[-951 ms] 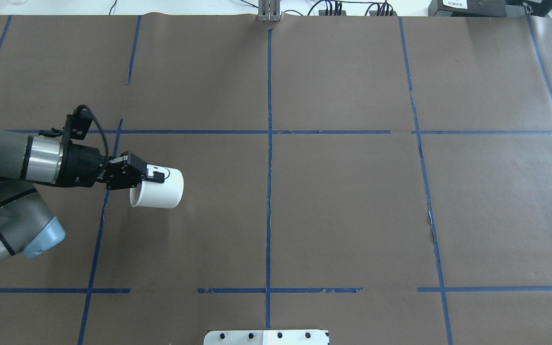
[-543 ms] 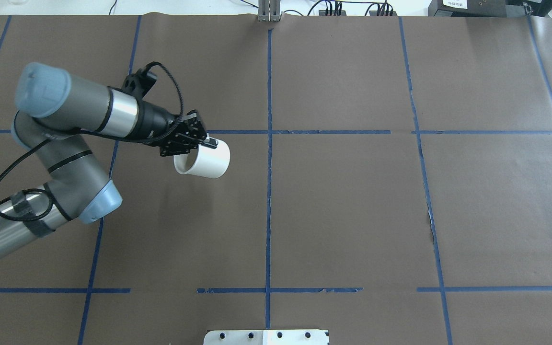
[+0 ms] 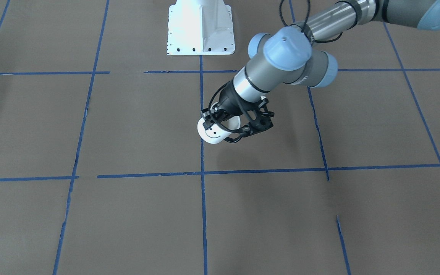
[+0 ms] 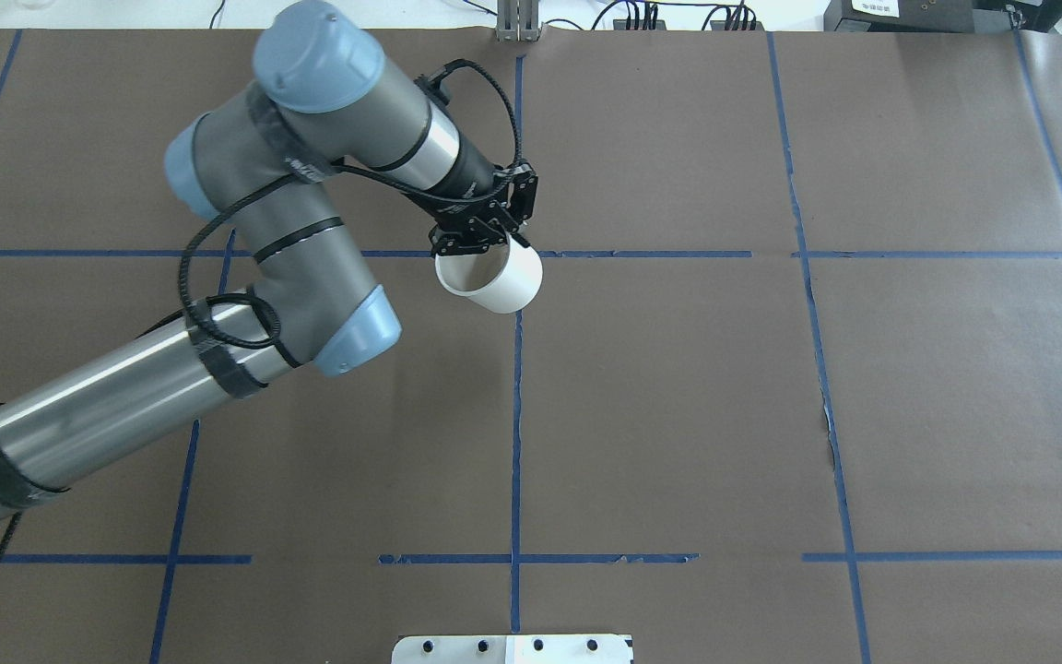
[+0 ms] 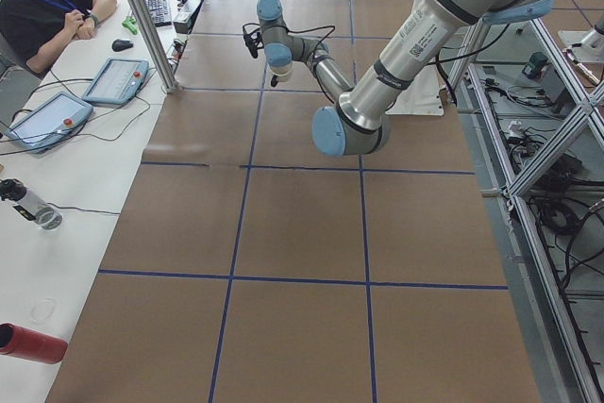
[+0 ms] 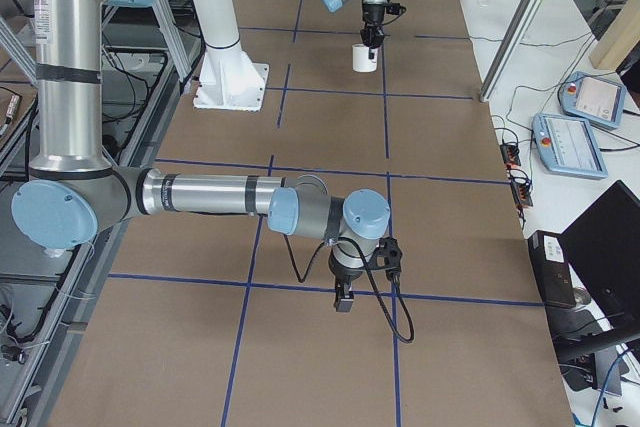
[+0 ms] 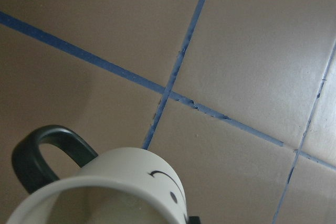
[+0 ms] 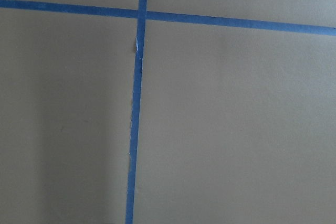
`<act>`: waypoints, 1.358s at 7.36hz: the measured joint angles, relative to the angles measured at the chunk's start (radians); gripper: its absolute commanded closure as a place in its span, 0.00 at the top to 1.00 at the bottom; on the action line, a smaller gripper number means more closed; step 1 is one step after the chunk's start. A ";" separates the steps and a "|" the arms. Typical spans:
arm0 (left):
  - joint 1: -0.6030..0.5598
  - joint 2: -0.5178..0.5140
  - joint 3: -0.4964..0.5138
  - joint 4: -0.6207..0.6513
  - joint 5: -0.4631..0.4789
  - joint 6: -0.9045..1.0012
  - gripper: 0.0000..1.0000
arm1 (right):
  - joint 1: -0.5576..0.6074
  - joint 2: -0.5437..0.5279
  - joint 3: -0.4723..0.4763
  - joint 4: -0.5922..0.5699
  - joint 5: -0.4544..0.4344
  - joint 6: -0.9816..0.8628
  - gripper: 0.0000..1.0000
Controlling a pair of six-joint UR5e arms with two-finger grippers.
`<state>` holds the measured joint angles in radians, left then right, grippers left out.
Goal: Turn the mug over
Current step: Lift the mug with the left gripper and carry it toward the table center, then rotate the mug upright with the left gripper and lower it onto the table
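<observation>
My left gripper (image 4: pixel 487 242) is shut on the rim of the white mug (image 4: pixel 494 278) and holds it above the table's centre line, tilted, with its mouth towards the robot. The black smiley face shows in the front view (image 3: pixel 214 133). In the left wrist view the mug (image 7: pixel 131 182) fills the bottom edge, with its black handle (image 7: pixel 44 150) at the left. The mug also shows small in the right side view (image 6: pixel 364 58). My right gripper (image 6: pixel 343 299) points down, well above the brown paper; it is open.
Brown paper with blue tape lines (image 4: pixel 516 415) covers the table. The white robot base plate (image 3: pixel 200 26) stands at the robot's edge. An operator (image 5: pixel 42 7) sits at a side bench with tablets (image 5: pixel 115 80). A red cylinder (image 5: pixel 28 342) stands there.
My left arm has swung the mug from the table's left part to the right and farther from the robot, to the centre line. The mug stays gripped and tilted.
</observation>
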<state>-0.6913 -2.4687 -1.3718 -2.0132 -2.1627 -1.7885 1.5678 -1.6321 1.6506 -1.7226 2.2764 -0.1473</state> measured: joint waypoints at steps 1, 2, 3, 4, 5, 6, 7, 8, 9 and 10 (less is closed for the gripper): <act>0.031 -0.077 0.069 0.090 0.051 0.009 0.00 | 0.000 0.000 0.000 0.000 0.000 0.000 1.00; 0.054 -0.134 0.113 0.202 0.089 0.029 0.00 | 0.000 0.000 0.000 0.000 0.000 0.000 1.00; 0.071 -0.162 0.132 0.297 0.106 0.055 0.00 | 0.000 0.000 0.000 0.000 0.000 0.000 1.00; 0.088 -0.172 0.140 0.358 0.114 0.087 0.00 | 0.000 0.000 0.001 0.000 0.000 0.000 1.00; 0.106 -0.172 0.141 0.385 0.117 0.121 0.00 | 0.000 0.000 0.000 0.000 0.000 0.000 1.00; 0.124 -0.169 0.140 0.395 0.119 0.146 0.00 | 0.000 0.000 0.000 0.000 0.000 0.000 1.00; 0.134 -0.159 0.138 0.397 0.120 0.157 0.00 | 0.000 0.000 0.000 0.000 0.000 0.000 1.00; 0.141 -0.145 0.134 0.396 0.121 0.162 0.09 | 0.000 0.000 0.000 0.000 0.000 0.000 1.00; 0.144 -0.138 0.133 0.395 0.121 0.163 0.80 | 0.000 0.000 0.000 0.000 0.000 0.000 1.00; 0.146 -0.134 0.132 0.394 0.126 0.163 1.00 | 0.000 0.000 0.000 0.000 0.000 0.000 1.00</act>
<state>-0.5456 -2.6029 -1.2401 -1.6191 -2.0363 -1.6254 1.5677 -1.6322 1.6506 -1.7227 2.2764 -0.1473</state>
